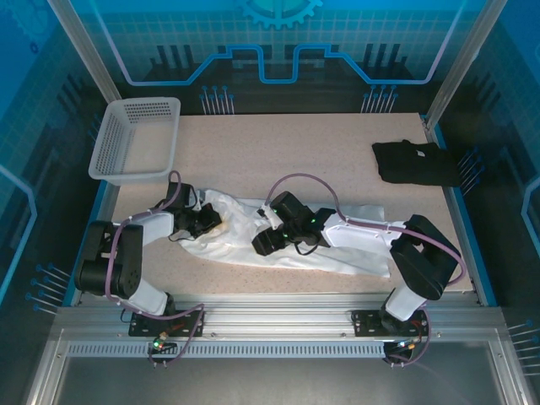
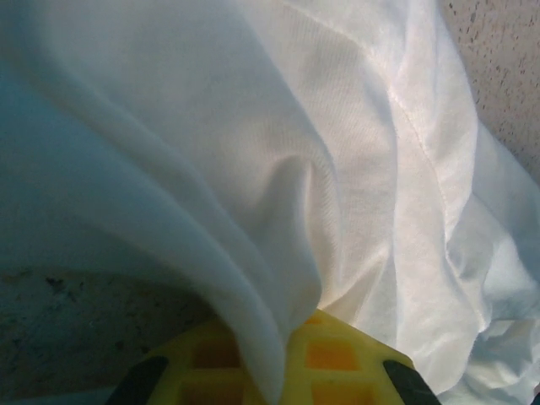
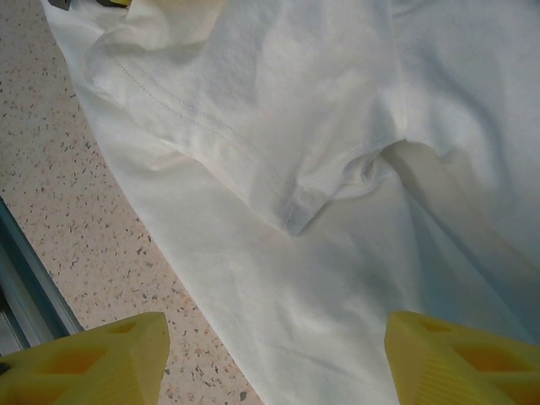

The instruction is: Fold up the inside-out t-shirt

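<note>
The inside-out t-shirt point(image 1: 359, 253) lies white and wrinkled across the near middle of the table. At its left end, my left gripper point(image 1: 208, 222) is down low. In the left wrist view a fold of the t-shirt point(image 2: 337, 169) runs down between the yellow fingers point(image 2: 337, 359), and my left gripper point(image 2: 278, 359) is shut on that fold. My right gripper point(image 1: 267, 244) hangs over the shirt's middle. In the right wrist view it point(image 3: 278, 359) stands open just above the cloth point(image 3: 337, 126), with a sleeve hem ahead and nothing between its fingers point(image 3: 93, 359).
A white mesh basket point(image 1: 108, 160) stands at the back left. A black folded garment point(image 1: 415, 162) lies at the back right. Speckled tabletop point(image 1: 295, 148) stretches behind the shirt. A metal rail point(image 3: 25, 287) borders the table at the left of the right wrist view.
</note>
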Robot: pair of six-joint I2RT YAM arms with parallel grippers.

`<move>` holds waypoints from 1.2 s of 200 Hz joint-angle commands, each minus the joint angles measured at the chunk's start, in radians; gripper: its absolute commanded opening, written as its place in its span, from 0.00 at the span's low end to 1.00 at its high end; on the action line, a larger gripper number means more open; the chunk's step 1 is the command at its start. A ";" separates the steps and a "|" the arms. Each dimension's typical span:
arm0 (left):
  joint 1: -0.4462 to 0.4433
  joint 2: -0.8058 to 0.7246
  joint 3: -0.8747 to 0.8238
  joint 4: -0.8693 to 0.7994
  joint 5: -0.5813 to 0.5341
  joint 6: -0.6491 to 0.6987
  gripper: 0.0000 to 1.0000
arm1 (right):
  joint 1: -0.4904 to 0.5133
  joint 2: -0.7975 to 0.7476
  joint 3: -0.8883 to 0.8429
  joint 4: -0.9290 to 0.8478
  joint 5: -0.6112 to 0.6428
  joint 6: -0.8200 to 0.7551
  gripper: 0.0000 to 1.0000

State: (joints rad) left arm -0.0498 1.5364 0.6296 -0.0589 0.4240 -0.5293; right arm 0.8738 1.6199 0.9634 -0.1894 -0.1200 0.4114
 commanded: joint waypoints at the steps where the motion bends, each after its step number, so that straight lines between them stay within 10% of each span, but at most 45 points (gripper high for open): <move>1: -0.005 -0.030 -0.033 0.049 0.005 -0.054 0.00 | -0.019 -0.067 -0.003 -0.035 0.033 -0.004 0.69; 44: 0.024 -0.166 -0.015 -0.135 -0.130 -0.059 0.00 | -0.099 -0.191 -0.055 -0.071 0.058 -0.035 0.72; 149: 0.054 -0.269 0.373 -0.589 -0.929 0.271 0.00 | -0.414 -0.367 -0.132 -0.258 0.074 -0.047 0.73; 240: 0.015 -0.230 0.480 -0.618 -0.848 0.261 0.00 | -0.410 -0.029 -0.038 -0.074 -0.093 -0.004 0.58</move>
State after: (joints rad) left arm -0.0090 1.3079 1.0512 -0.6434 -0.4305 -0.2802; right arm 0.4637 1.5826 0.8917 -0.2867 -0.1776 0.4046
